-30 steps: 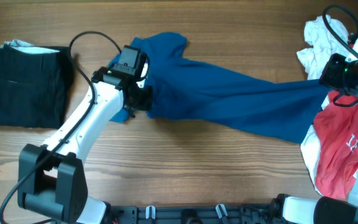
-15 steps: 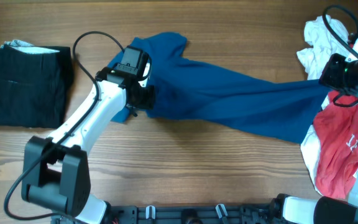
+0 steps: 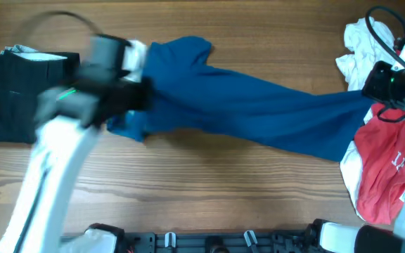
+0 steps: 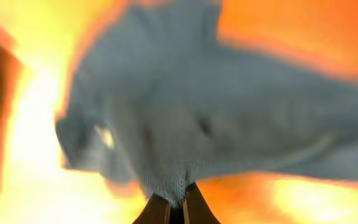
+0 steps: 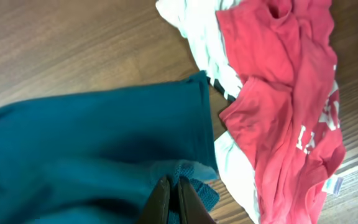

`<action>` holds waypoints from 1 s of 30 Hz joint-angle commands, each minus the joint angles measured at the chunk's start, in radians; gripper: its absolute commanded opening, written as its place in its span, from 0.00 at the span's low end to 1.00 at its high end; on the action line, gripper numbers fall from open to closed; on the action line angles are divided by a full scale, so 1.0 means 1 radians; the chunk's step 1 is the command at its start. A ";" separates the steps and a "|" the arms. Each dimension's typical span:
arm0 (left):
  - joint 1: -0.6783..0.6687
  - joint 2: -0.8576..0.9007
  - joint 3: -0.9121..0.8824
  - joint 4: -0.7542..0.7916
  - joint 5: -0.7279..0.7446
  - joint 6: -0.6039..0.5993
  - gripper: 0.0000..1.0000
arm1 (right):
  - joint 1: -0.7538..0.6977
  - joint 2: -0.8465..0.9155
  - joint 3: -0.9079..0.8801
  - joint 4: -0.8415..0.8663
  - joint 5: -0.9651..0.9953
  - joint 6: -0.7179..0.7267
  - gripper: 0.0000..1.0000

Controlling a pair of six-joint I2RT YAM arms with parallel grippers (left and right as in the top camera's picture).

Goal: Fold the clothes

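The deep-blue shirt lies stretched across the table between my two grippers. My left gripper, blurred by motion, is shut on the shirt's left end; in the left wrist view the jaws pinch a fold of the shirt, which looks washed-out there. My right gripper is shut on the shirt's right end, and in the right wrist view it pinches a bunched edge of the shirt. A folded black garment lies at the far left.
A crumpled white garment lies at the back right. A red garment with white lettering lies on white cloth at the right edge and also shows in the right wrist view. A black cable loops over the white garment.
My left arm has risen quickly, pulling the shirt's left end up with it. The right gripper has held still.
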 commanded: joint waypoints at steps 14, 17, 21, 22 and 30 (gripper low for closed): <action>0.382 -0.472 0.282 0.051 0.193 -0.107 0.04 | -0.003 -0.352 0.372 0.040 -0.024 0.013 0.04; 0.382 -0.389 0.280 0.032 0.212 -0.107 0.04 | -0.003 -0.278 0.372 0.032 -0.039 0.011 0.04; 0.382 -0.143 0.280 0.044 0.325 -0.103 0.04 | -0.003 -0.076 0.372 0.018 -0.113 -0.019 0.04; 0.382 -0.074 0.280 0.062 0.349 -0.103 0.04 | -0.003 -0.016 0.372 0.018 -0.122 -0.023 0.04; 0.412 0.492 0.364 0.631 0.711 -0.409 0.04 | 0.024 0.346 0.402 0.323 -0.202 0.038 0.04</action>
